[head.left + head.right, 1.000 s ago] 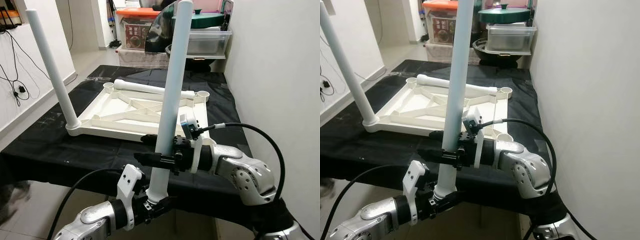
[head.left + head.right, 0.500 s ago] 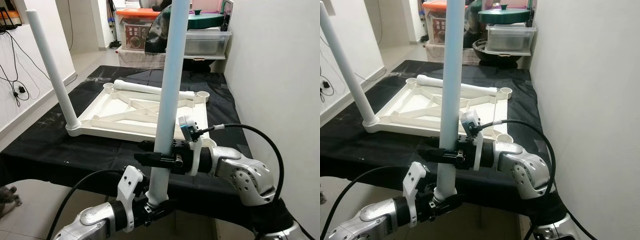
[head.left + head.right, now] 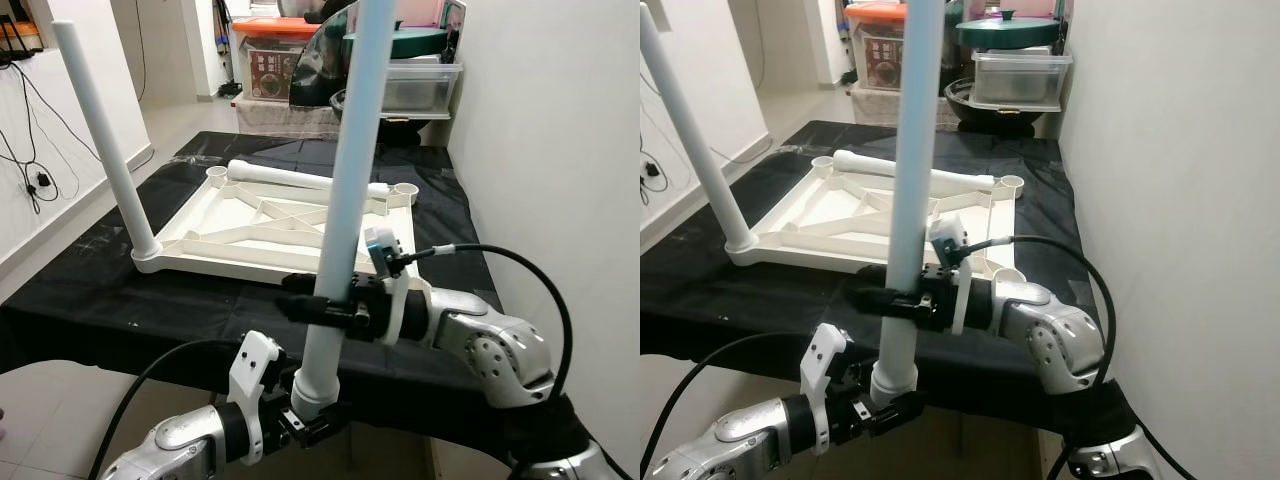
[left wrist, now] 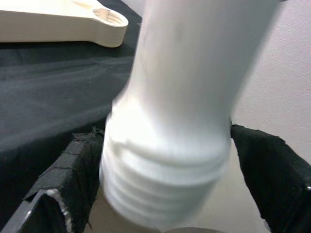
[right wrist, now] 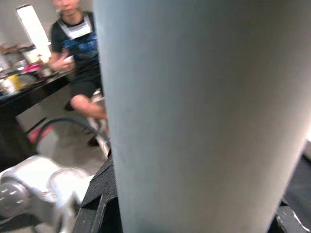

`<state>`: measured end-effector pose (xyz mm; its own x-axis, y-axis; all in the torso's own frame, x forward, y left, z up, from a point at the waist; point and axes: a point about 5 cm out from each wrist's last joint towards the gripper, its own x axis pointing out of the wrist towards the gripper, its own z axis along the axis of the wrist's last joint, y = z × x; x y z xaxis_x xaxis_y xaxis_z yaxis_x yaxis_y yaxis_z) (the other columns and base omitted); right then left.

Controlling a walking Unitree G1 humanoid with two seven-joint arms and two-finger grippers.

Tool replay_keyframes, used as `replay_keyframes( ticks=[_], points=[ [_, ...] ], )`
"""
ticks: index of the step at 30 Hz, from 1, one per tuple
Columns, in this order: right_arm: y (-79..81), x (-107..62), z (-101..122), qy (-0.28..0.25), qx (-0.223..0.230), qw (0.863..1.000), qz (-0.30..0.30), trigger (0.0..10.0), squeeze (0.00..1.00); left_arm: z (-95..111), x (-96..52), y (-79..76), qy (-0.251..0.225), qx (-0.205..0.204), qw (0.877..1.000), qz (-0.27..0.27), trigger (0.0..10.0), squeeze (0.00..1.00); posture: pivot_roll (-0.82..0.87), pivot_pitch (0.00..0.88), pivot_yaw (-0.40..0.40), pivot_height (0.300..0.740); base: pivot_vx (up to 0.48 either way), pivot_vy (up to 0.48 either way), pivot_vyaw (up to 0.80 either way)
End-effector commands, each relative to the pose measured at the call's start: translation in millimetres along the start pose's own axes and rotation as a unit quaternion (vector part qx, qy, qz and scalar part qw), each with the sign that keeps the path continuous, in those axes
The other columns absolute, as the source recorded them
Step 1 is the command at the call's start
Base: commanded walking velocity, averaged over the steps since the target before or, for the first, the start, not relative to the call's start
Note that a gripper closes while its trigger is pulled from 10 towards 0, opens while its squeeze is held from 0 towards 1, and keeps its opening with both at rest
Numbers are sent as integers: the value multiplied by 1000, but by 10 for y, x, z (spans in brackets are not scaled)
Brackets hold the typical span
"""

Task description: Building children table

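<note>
I've got the loose leg (image 3: 345, 190) clamped upright w/ my right gripper (image 3: 325, 310) mid-shaft and left gripper (image 3: 312, 418) open around its threaded end, off the table's near edge; I'd keep it vertical, carry it to the near-right socket (image 3: 1001, 275) of the tabletop (image 3: 240, 235), 1 leg (image 3: 105, 140) already in.

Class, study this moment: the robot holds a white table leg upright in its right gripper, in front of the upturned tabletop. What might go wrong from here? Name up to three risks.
1. The held leg is long and gripped low: the right gripper alone clamps its bottom part, so its top may sway.
2. Swinging it could knock the fitted leg standing on the tabletop.
3. The threaded end sits only a little above the table edge; lowered carelessly, it may catch there.
</note>
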<state>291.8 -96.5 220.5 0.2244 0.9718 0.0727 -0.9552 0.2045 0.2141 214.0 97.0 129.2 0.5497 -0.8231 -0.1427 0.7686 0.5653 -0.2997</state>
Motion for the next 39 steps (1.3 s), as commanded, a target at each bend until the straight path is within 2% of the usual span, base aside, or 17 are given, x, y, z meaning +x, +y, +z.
replay_keyframes(
  ticks=[1, 5, 7, 9, 10, 12, 14, 15, 18, 20, 21, 22, 23, 26, 29, 34, 39],
  points=[
    [-81, -70, 123, -21, -24, 999, -27, 0, 0, -12, -2, 47, -6, 17, 999, 38, 10000, 0, 142, 0, -29, 740, 0, 0, 0],
    [-81, -70, 123, -21, -24, 999, -27, 0, 0, -12, -2, 47, -6, 17, 999, 38, 10000, 0, 142, 0, -29, 740, 0, 0, 0],
    [-225, -131, 215, -52, -44, 993, -96, 0, 0, 46, -8, 143, -35, 28, 995, 93, 10000, 0, 146, 0, -32, 740, 0, 0, 0],
    [-225, -131, 215, -52, -44, 993, -96, 0, 0, 46, -8, 143, -35, 28, 995, 93, 10000, 0, 146, 0, -32, 740, 0, 0, 0],
    [-357, -170, 288, -83, -56, 982, -162, 0, 0, 97, -17, 210, -60, 30, 989, 131, 10000, 0, 149, 0, -33, 740, 0, 0, 0],
    [-357, -170, 288, -83, -56, 982, -162, 0, 0, 97, -17, 210, -60, 30, 989, 131, 10000, 0, 149, 0, -33, 740, 0, 0, 0],
    [-579, -263, 396, -131, -83, 942, -298, 0, 0, 182, -31, 288, -97, 34, 977, 188, 10000, 0, 148, 0, -33, 740, 0, 0, 0],
    [-579, -263, 396, -131, -83, 942, -298, 0, 0, 182, -31, 288, -97, 34, 977, 188, 10000, 0, 148, 0, -33, 740, 0, 0, 0],
    [-684, -354, 451, -154, -120, 890, -412, 0, 0, 217, -19, 303, -115, 38, 968, 219, 10000, 0, 145, 0, -31, 740, 0, 0, 0],
    [-692, -367, 455, -155, -129, 880, -430, 0, 0, 220, -17, 307, -116, 41, 966, 225, 10000, 0, 145, 0, -31, 740, 0, 0, 0],
    [-704, -385, 445, -154, -140, 866, -454, 4706, 0, 228, -12, 309, -120, 48, 963, 235, 10000, 0, 146, 0, -34, 740, 0, 0, 0],
    [-704, -385, 445, -154, -140, 866, -454, 4706, 0, 228, -12, 309, -120, 48, 963, 235, 10000, 0, 146, 0, -34, 740, 0, 0, 0],
    [-712, -399, 432, -154, -145, 857, -471, 10000, 0, 233, -5, 310, -124, 49, 962, 240, 10000, 0, 147, 0, -36, 740, 0, 0, 0],
    [-726, -410, 401, -150, -149, 846, -490, 10000, 0, 251, 0, 329, -133, 51, 957, 253, 10000, 0, 147, 0, -36, 740, 0, 0, 0],
    [-726, -373, 373, -155, -134, 849, -487, 10000, 0, 290, -34, 407, -148, 45, 948, 279, 10000, 0, 146, 0, -35, 740, 266, -309, 0],
    [-718, -340, 369, -154, -145, 849, -485, 10000, 0, 276, -41, 431, -148, 37, 948, 280, 10000, 0, 145, 0, -34, 740, 285, -191, 0],
    [-745, -307, 353, -162, -155, 838, -498, 10000, 0, 244, -21, 430, -145, 23, 947, 284, 10000, 0, 148, 0, -37, 740, 53, 0, 0]
  ],
)
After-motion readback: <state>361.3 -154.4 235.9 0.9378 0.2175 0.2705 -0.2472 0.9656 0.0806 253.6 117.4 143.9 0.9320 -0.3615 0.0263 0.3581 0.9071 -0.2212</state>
